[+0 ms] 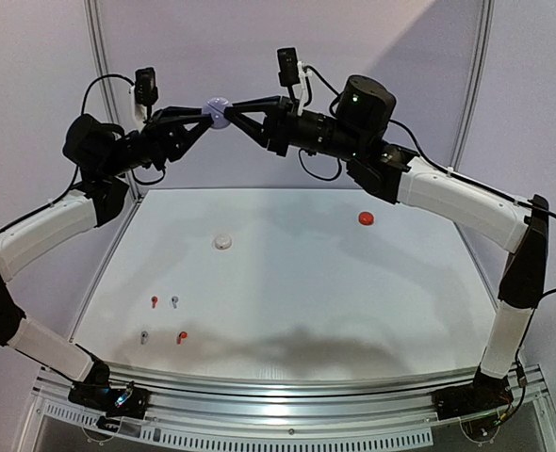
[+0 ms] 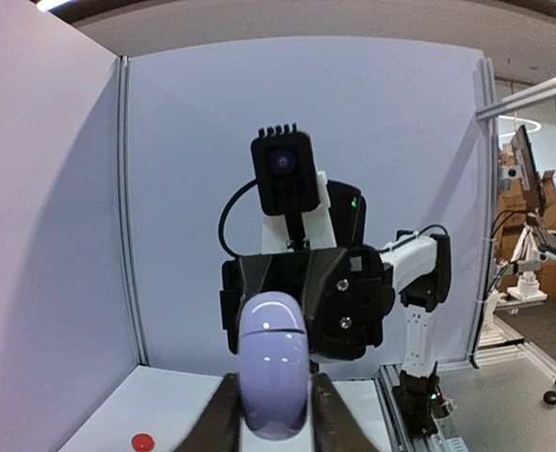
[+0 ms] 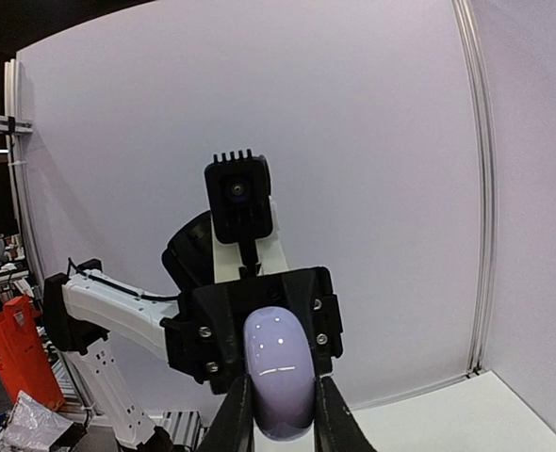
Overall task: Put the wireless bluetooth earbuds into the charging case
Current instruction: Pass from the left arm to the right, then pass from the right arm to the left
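Note:
A closed lavender charging case (image 1: 218,111) hangs high above the table, held by my right gripper as my left one lets go. My left gripper (image 1: 206,117) is opening around one end of it and my right gripper (image 1: 231,114) is shut on the other. The left wrist view shows the case (image 2: 272,367) upright between my left gripper's (image 2: 273,414) fingers. The right wrist view shows the case (image 3: 279,377) between my right gripper's (image 3: 280,414) fingers. Several earbuds lie at the table's front left: a red one (image 1: 154,300), a pale lavender one (image 1: 174,300), a greyish one (image 1: 144,335) and another red one (image 1: 181,335).
A white round case (image 1: 223,242) sits on the table left of centre. A red round case (image 1: 366,218) sits at the back right; it also shows in the left wrist view (image 2: 142,441). White panels wall the back and sides.

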Available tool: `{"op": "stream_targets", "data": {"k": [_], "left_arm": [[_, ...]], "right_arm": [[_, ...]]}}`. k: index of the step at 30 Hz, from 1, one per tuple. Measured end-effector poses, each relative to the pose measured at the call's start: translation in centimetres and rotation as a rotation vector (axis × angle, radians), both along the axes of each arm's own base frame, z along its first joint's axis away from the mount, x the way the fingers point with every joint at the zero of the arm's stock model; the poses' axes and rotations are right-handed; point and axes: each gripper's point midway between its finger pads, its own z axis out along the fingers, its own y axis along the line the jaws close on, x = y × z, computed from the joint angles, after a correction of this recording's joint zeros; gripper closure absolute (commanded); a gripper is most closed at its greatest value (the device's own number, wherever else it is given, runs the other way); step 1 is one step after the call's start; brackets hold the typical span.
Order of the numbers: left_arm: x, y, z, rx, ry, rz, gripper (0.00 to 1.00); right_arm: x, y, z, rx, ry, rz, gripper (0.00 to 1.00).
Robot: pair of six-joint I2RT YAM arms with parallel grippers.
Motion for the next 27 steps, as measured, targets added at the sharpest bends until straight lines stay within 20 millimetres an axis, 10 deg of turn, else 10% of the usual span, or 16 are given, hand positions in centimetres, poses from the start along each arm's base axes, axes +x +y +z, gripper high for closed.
{"op": "stream_targets", "data": {"k": [3, 8, 27], "left_arm": [[0.0, -0.2, -1.2, 0.041, -0.046, 0.002, 0.31], [0.3, -0.7, -4.7, 0.184, -0.106, -0.011, 0.28], [-1.3, -1.2, -9.6, 0.420, -0.117, -0.114, 0.53]], "right_arm": [[0.3, 0.1, -1.1, -0.059, 0.006, -0.025, 1.00], [1.3, -0.2, -4.5, -0.230, 0.018, -0.109, 1.00], [-1.9, -1.6, -6.4, -0.612, -0.243, -0.223, 1.00]]}}
